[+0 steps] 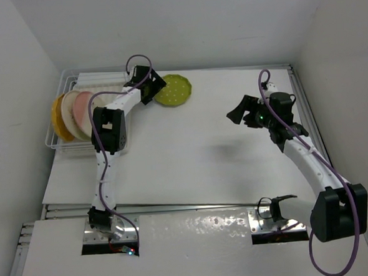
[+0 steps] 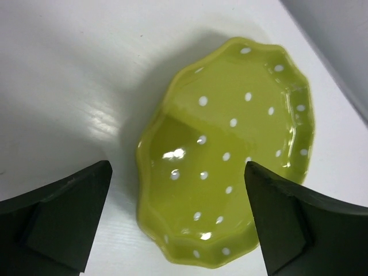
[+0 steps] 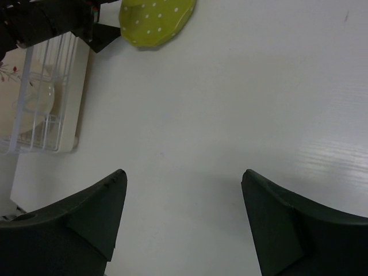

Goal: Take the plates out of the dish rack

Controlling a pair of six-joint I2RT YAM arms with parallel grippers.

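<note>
The lime green plate (image 1: 174, 90) with pale dots lies flat on the white table, right of the dish rack (image 1: 65, 143). It fills the left wrist view (image 2: 230, 155) and shows at the top of the right wrist view (image 3: 155, 18). My left gripper (image 1: 155, 88) is open just above its left edge, with the jaws wide apart and nothing between them. At least four plates stand on edge in the rack: orange-yellow (image 1: 59, 118), cream (image 1: 72, 112), pink and whitish. My right gripper (image 1: 237, 114) is open and empty above the bare table, far right of the rack.
The rack (image 3: 43, 115) stands against the left wall at the table's back left corner. The back wall runs close behind the green plate. The table's front edge (image 1: 175, 204) runs ahead of the arm bases.
</note>
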